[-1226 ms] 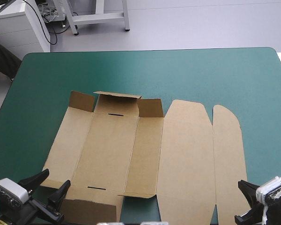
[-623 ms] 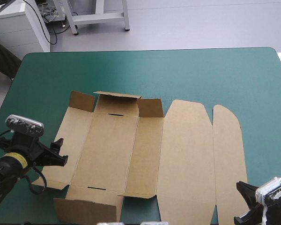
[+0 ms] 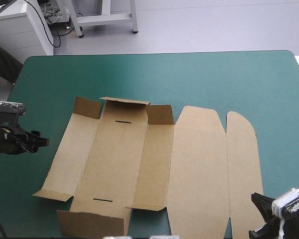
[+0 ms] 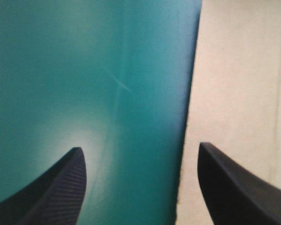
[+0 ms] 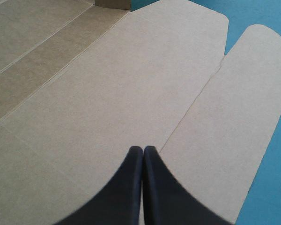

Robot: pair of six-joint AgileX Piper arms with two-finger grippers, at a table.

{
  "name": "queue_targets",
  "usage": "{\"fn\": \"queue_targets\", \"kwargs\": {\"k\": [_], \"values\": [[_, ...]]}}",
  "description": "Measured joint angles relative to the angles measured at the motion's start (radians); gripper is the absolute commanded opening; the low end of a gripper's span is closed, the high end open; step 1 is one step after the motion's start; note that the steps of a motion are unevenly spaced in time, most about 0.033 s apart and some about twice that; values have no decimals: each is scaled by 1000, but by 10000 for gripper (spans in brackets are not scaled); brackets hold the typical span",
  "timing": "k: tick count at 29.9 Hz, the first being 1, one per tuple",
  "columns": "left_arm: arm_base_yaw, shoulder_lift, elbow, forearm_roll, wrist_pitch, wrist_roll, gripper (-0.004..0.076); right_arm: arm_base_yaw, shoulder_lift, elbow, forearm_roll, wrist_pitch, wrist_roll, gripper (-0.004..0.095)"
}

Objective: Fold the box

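The brown box (image 3: 154, 164) lies as a flat cut sheet in the middle of the teal-green cover (image 3: 199, 79). Short flaps stand up at its far end (image 3: 124, 107) and its near end (image 3: 92, 222). The rounded lid panels (image 3: 239, 164) lie flat on the right. My left gripper (image 3: 40, 141) hovers left of the sheet, open and holding nothing. In the left wrist view the gripper (image 4: 139, 147) straddles the box's left edge (image 4: 239, 84). My right gripper (image 3: 263, 215) is at the sheet's near right corner. In its own view the gripper (image 5: 143, 151) is shut, over the lid panel (image 5: 131, 93).
The table's left edge (image 3: 5, 112) runs close behind my left gripper. Bare teal-green cover stretches beyond the box's far end and along the right side (image 3: 284, 129).
My left gripper has swung from the box's near left corner away along its left side, out toward the table's left edge. The near left flap now lies uncovered. My right gripper has stayed put.
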Motion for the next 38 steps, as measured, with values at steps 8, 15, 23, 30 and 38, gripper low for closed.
{"fn": "queue_targets", "kwargs": {"k": [8, 15, 23, 30, 38], "values": [[223, 204, 1, -334, 126, 292, 475, 0, 0, 0, 1, 0, 0, -20], [224, 314, 1, -419, 186, 412, 475, 0, 0, 0, 7, 0, 0, -20], [224, 401, 1, -437, 204, 473, 475, 0, 0, 0, 7, 0, 0, -20], [224, 463, 3, -502, 203, 533, 475, 0, 0, 0, 7, 0, -1, -20], [192, 516, 30, -518, 200, 550, 475, 0, 0, 0, 6, 0, -1, -20]]}}
